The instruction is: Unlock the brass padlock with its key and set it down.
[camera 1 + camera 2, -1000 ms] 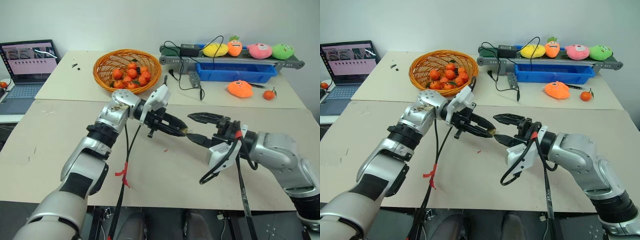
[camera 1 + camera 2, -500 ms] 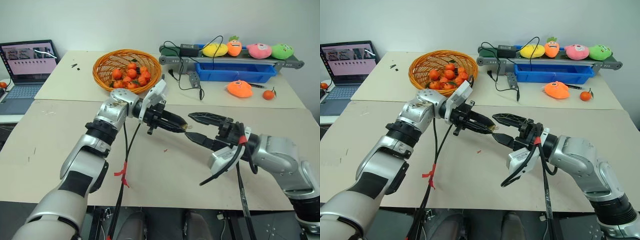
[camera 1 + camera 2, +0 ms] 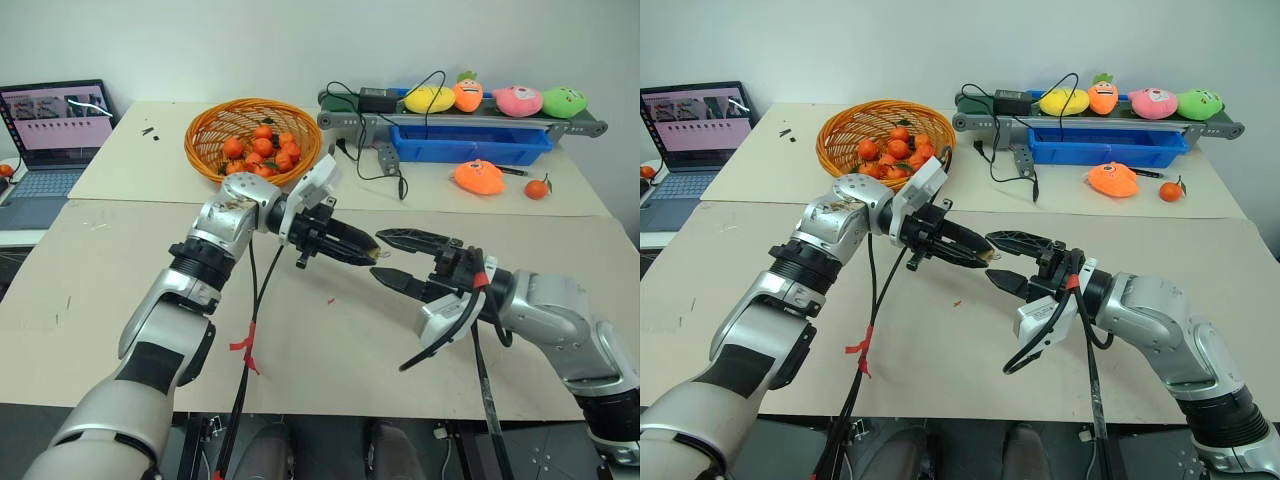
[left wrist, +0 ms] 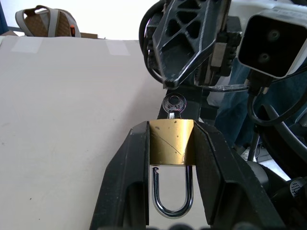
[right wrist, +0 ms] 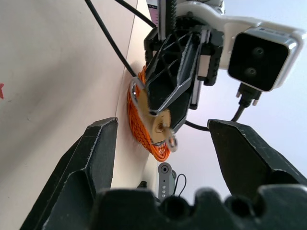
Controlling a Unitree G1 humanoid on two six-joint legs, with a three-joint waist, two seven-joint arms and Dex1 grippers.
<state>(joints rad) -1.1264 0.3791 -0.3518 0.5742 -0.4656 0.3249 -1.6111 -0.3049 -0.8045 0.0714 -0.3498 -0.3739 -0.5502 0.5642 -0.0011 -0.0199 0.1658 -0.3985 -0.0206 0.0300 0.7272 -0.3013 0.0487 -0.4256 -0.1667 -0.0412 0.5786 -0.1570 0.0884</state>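
My left gripper (image 3: 366, 255) is shut on the brass padlock (image 4: 171, 142) and holds it above the table by the sides of its gold body. The silver shackle (image 4: 171, 194) points back between the fingers (image 4: 124, 172). The key (image 4: 173, 104) sticks out of the padlock's far end with its round head free. My right gripper (image 3: 378, 254) faces the left one tip to tip. It is open, with one finger above and one below the padlock (image 5: 158, 125) and key (image 5: 171, 141), touching neither.
A wicker basket (image 3: 205, 150) of small oranges stands behind the left arm. A laptop (image 3: 55, 125) is at the far left. A blue tray (image 3: 470, 145), a conveyor with plush toys, an orange plush (image 3: 480, 177) and cables lie at the back right. A red scrap (image 3: 331, 299) lies on the table.
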